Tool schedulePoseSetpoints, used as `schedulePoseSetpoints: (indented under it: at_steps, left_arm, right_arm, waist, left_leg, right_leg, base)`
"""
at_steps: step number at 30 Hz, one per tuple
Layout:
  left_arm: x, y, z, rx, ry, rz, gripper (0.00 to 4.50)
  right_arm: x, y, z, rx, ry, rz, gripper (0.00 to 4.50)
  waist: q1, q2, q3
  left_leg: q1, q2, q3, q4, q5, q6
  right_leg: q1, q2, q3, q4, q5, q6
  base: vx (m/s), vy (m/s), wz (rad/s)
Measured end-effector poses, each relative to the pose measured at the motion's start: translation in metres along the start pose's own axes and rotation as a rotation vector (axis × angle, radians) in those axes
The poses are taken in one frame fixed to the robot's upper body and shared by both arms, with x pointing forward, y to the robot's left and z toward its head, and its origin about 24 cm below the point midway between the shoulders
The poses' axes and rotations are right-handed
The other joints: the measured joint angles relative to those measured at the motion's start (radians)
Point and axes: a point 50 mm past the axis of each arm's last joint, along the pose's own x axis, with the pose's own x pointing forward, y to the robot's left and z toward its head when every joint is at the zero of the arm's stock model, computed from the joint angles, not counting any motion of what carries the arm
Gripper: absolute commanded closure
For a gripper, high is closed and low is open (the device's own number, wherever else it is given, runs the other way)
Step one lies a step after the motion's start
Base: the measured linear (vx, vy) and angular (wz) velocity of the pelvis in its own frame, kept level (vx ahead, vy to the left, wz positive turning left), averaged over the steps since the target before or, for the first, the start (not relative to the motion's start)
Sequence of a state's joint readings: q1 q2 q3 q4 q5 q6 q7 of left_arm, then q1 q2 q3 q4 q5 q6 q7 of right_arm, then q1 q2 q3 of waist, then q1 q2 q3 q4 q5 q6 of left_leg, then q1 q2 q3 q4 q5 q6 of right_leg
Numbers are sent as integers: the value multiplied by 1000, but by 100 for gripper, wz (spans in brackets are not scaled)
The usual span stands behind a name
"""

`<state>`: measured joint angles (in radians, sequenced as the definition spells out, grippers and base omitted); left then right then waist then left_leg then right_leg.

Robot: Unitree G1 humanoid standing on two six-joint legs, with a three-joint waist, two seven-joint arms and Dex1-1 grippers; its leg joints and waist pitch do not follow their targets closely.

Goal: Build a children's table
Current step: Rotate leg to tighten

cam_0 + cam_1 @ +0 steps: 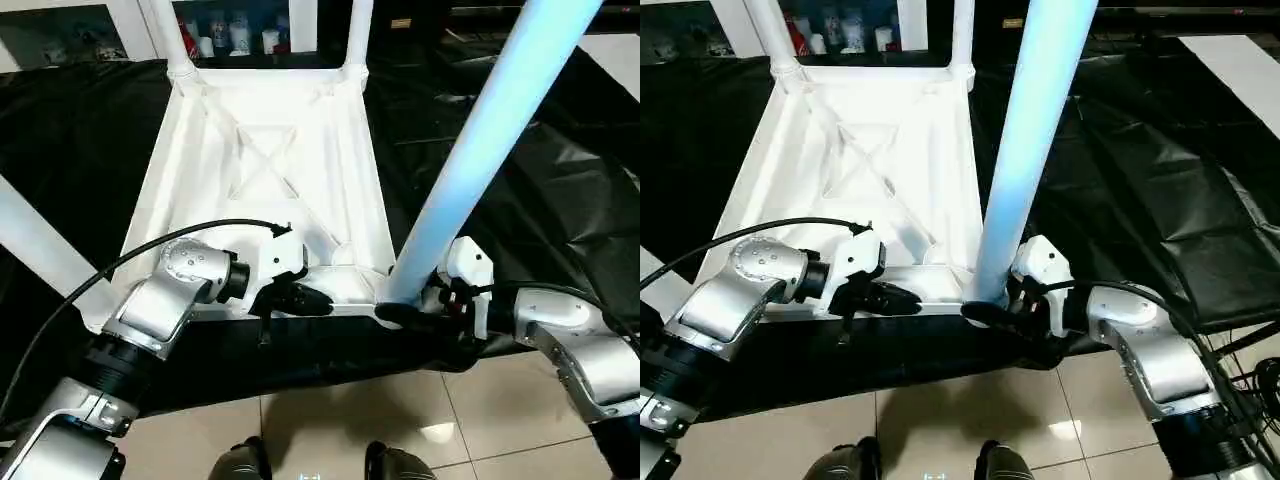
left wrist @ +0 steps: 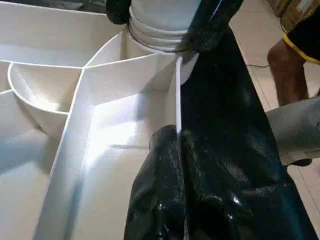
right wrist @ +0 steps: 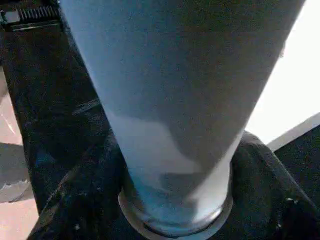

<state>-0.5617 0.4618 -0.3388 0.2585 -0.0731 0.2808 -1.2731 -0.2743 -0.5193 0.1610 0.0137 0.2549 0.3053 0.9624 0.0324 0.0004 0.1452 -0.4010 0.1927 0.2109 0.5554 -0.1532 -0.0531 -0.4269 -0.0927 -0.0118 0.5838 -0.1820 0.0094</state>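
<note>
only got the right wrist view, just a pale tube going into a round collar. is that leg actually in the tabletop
Observer: Yes. The near right leg stands upright in the near right corner of the upside-down tabletop, with the right gripper at its base.
Operator: whats the left gripper doing
Observer: The left gripper is shut on the tabletop's near rim, close to that same corner.
Operator: any other legs in
Observer: Three. The far left leg and the far right leg stand in the far corners, and the near left leg in the near left corner.
</note>
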Motion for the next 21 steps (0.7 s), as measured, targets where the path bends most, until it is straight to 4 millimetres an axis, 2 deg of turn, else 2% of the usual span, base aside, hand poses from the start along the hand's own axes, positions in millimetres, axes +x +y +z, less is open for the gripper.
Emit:
schedulePoseSetpoints:
  at_steps: [4, 8, 14, 17, 20, 21]
  left_arm:
    - [9, 13, 5, -30, -12, 116, 450]
    - [27, 22, 11, -63, -36, 219, 450]
    - [62, 37, 27, -142, -62, 354, 450]
    - [69, 40, 29, -161, -60, 388, 450]
    - [70, 41, 29, -164, -55, 391, 450]
    - [70, 42, 29, -163, -54, 391, 450]
  right_arm:
    - [14, -9, -6, 126, -83, -227, 186]
    - [26, -17, -9, 255, -144, -470, 186]
    - [53, -34, -2, 415, -172, -850, 187]
    - [62, -39, 1, 423, -161, -936, 187]
    - [63, -40, 1, 402, -167, -944, 187]
    - [63, -40, 0, 397, -171, -939, 152]
  waist:
    - [-8, -2, -1]
    - [-11, -4, 0]
    - [-16, -5, 1]
    - [-17, -5, 1]
    - [-17, -4, 1]
    - [-17, -4, 1]
  left_leg:
    - [3, 1, -1, 8, -3, -6]
    - [7, 0, -1, 7, -2, -7]
    - [11, -2, -5, -2, -2, -7]
    - [12, -5, -5, -2, -2, -7]
    - [12, -5, -6, -3, -2, -7]
    - [12, -5, -6, -4, -2, -7]
  right_leg:
    - [1, 0, 1, 9, 1, -2]
    - [3, -1, 2, 8, -3, 5]
    - [8, 0, -1, -8, -3, 6]
    - [9, -1, 1, -9, -4, 6]
    - [9, -1, 1, -12, -4, 7]
    - [9, -1, 0, -12, -4, 7]
  base:
    - [-15, 0, 0]
    - [-44, 3, -1]
    - [0, 0, 0]
    - [0, 0, 0]
    - [0, 0, 0]
    - [0, 0, 0]
